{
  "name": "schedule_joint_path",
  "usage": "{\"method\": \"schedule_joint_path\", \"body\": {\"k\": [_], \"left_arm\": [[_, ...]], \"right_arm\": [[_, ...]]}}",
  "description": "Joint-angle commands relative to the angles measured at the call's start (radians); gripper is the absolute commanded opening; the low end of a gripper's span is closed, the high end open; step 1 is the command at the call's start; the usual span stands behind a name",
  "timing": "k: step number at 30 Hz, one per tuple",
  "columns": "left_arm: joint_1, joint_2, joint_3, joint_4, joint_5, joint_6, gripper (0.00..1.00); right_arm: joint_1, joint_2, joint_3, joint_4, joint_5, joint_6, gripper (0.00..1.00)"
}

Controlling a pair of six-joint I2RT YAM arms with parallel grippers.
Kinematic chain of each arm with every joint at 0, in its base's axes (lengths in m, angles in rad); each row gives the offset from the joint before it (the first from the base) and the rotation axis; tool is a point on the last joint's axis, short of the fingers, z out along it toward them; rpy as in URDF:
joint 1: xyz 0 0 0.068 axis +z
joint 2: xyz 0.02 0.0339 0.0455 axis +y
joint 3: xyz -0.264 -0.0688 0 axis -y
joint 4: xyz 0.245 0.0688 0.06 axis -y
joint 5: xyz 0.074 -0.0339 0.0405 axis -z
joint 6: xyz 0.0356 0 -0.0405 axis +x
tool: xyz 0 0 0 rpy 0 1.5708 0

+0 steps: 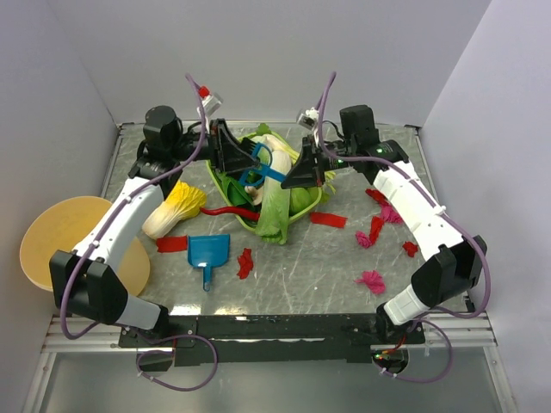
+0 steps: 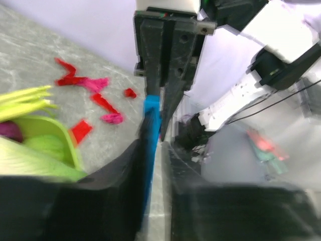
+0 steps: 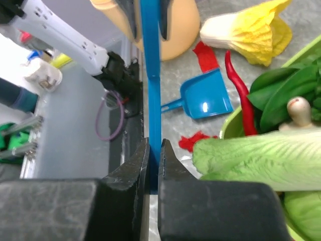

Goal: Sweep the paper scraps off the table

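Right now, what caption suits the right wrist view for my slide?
Right pincer shut on blue handle; dustpan and paper scraps on table.

We note dustpan (image 1: 207, 251) near chili (image 1: 225, 210); chili just beside yellow cabbage (image 1: 175, 209); tan round board (image 1: 73, 243) at left; bowl (image 1: 244, 223) holds greens (image 1: 277, 211); brush (image 1: 274, 173) above bowl.

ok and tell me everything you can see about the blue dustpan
The dustpan is small, glossy blue, plastic by the look: a wedge-shaped scoop with a short thin handle. It lies flat on the table, open side up, wide mouth toward the far side, handle toward the near edge. It looks empty. A red scrap lies at its left edge; whether they touch is unclear.
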Motion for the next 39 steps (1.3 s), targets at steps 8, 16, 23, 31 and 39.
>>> {"method": "schedule_joint_path", "body": {"k": [8,16,23,31,39], "left_arm": [[-0.05,-0.047,0.355,-0.827,-0.253,0.968,0.78],[-0.119,-0.028,0.418,-0.904,-0.332,1.114,0.76],[-0.208,-0.006,0.426,-0.979,-0.398,1.166,0.5],[-0.228,0.008,0.432,-1.073,-0.454,1.216,0.01],[-0.192,-0.087,0.285,-0.822,-0.357,0.971,0.01]], "right_arm": [[0.031,0.006,0.216,-0.434,0.282,-0.58,0.0],[0.123,0.003,0.289,-0.494,0.483,-0.726,0.0],[0.169,0.003,0.302,-0.46,0.506,-0.697,0.0],[0.157,-0.02,0.305,-0.425,0.504,-0.657,0.0],[-0.078,-0.034,0.342,-0.301,0.143,-0.302,0.89]]}}
